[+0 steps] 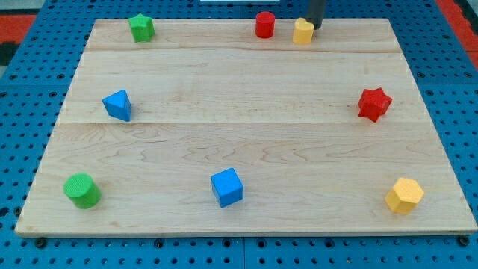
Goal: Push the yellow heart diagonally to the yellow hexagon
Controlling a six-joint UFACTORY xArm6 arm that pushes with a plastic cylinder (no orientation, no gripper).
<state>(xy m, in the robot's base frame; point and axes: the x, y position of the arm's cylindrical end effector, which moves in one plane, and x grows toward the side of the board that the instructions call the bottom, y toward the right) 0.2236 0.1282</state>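
Observation:
The yellow heart (302, 31) sits at the view's top edge of the wooden board, right of centre. My tip (314, 28) is just to the heart's upper right, touching or nearly touching it. The yellow hexagon (404, 196) lies near the board's bottom right corner, far from the heart.
A red cylinder (264, 25) stands just left of the heart. A red star (373, 104) is at the right, between heart and hexagon. A green star (141, 28), blue triangle (118, 104), green cylinder (81, 190) and blue cube (227, 187) lie elsewhere. The board's edge (246, 236) runs along the bottom.

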